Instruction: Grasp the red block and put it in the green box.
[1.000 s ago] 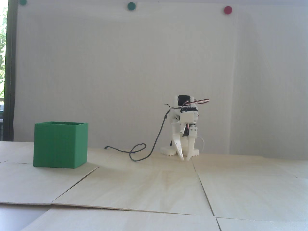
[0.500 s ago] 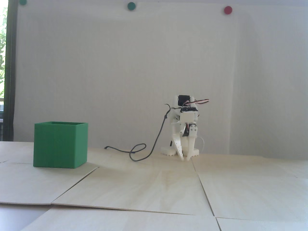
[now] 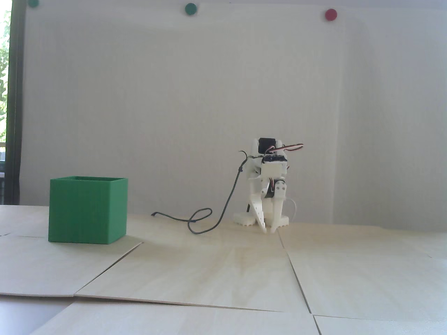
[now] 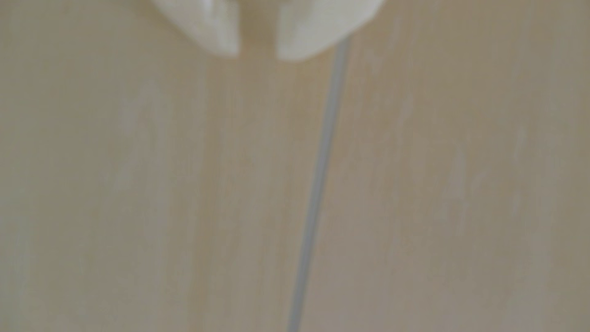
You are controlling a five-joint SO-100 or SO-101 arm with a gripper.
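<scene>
- Fixed view: the gripper is pointing down by the arm's base, tips nearly on the table, narrowly parted and empty; the green box is sitting well off to its left, across bare boards; the red block isn't showing, so finding it is coming first
- Wrist view: blurred fingertips are showing a slim gap; a seam is running beneath; no block

green box: large open-topped green cube with thin walls and faintly ribbed sides
pose: upright, one flat side turned nearly square toward the fixed view
place: left side of the fixed view, on the pale wooden boards, well apart from the far wall
contents: interior hidden from this low angle
</scene>
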